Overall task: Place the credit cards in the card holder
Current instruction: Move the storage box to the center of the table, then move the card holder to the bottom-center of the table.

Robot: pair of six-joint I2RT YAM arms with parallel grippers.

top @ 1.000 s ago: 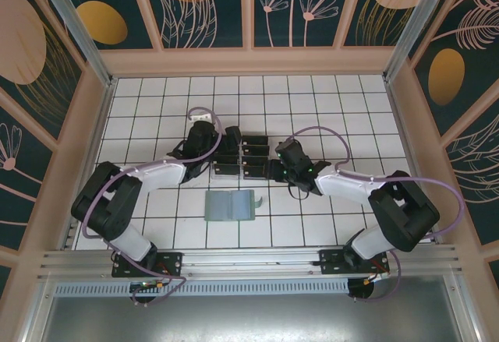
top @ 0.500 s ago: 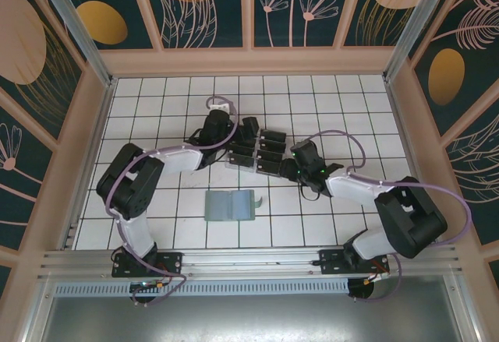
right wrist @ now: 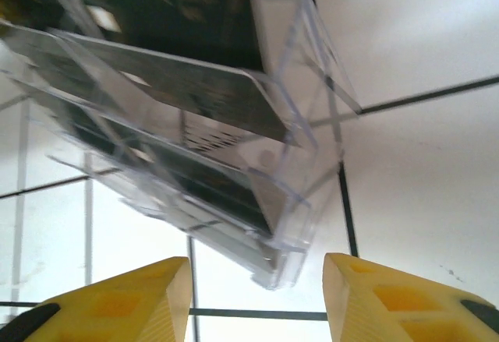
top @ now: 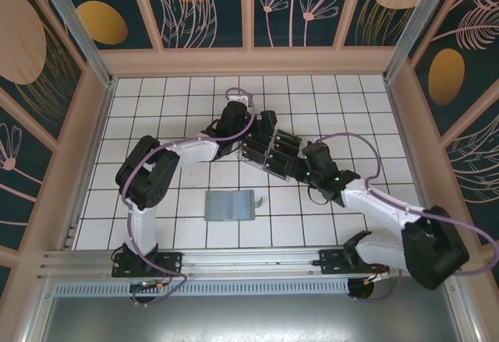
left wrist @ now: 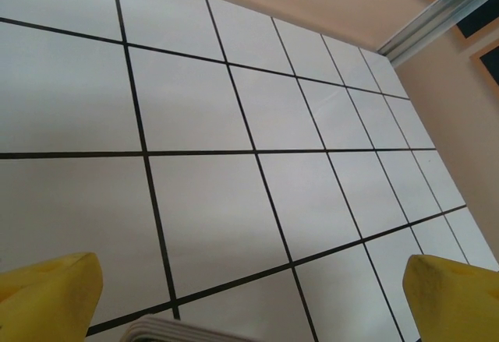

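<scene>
Several dark credit cards [top: 263,151] stand in a clear acrylic rack [top: 285,161] that sits skewed on the white tiles mid-table. My left gripper [top: 251,133] is at the rack's far left side and my right gripper [top: 296,167] at its near right corner. In the left wrist view the left gripper [left wrist: 249,303] is open, a pale rack edge [left wrist: 183,330] low between its fingers. In the right wrist view the right gripper [right wrist: 257,303] is open, with the rack's corner [right wrist: 284,268] and cards [right wrist: 195,85] just beyond its tips. The sage-green card holder [top: 231,205] lies open nearer the bases, untouched.
Wooden walls [top: 249,61] enclose the tiled floor on three sides. An aluminium rail [top: 249,260] runs along the near edge by the arm bases. Purple cables [top: 343,135] loop off both wrists. Bare tiles [left wrist: 257,108] stretch beyond the left gripper toward the back wall.
Both grippers have moved to the right, and the rack with its cards has slid right and turned clockwise. The card holder has stayed put.
</scene>
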